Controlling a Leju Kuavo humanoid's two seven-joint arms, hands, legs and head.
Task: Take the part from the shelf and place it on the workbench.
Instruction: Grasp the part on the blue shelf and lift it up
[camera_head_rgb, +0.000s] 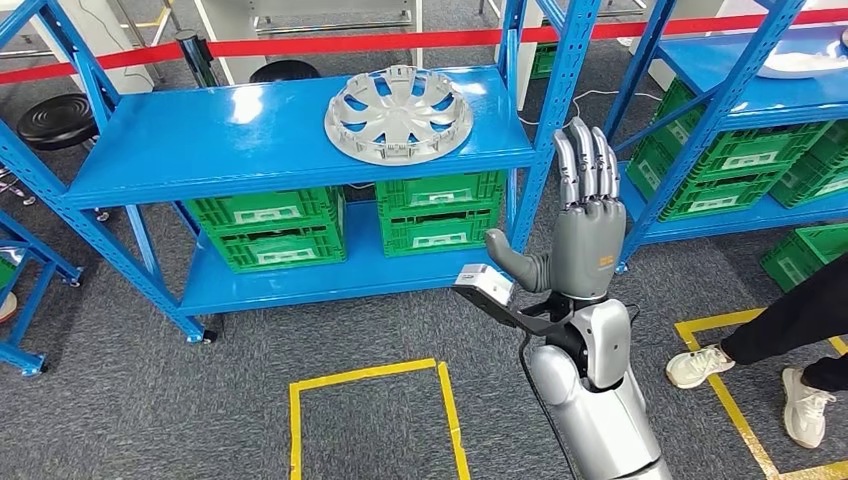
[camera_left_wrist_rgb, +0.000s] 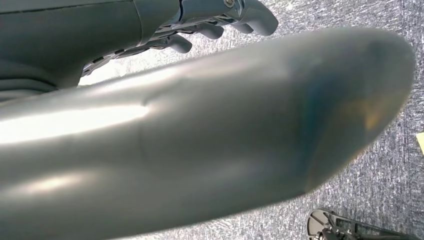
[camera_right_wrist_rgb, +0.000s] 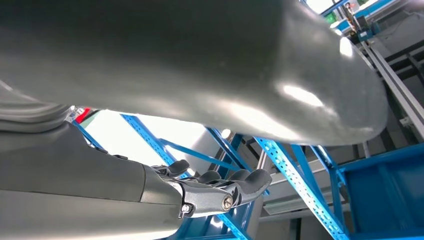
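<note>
The robot's right hand (camera_head_rgb: 585, 215) is raised, fingers straight and together, thumb out, holding nothing. The silver wheel cover (camera_head_rgb: 398, 114) lies flat on the blue shelf (camera_head_rgb: 200, 140), up and left. Reaching across, the hand could strike the shelf's upright post (camera_head_rgb: 545, 130).

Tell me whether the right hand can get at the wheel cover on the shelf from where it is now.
Probably yes. The right hand is raised, fingers together and holding nothing, right of the wheel cover, which lies uncovered on the top shelf. The blue upright post stands between them, so it must reach around.
</note>
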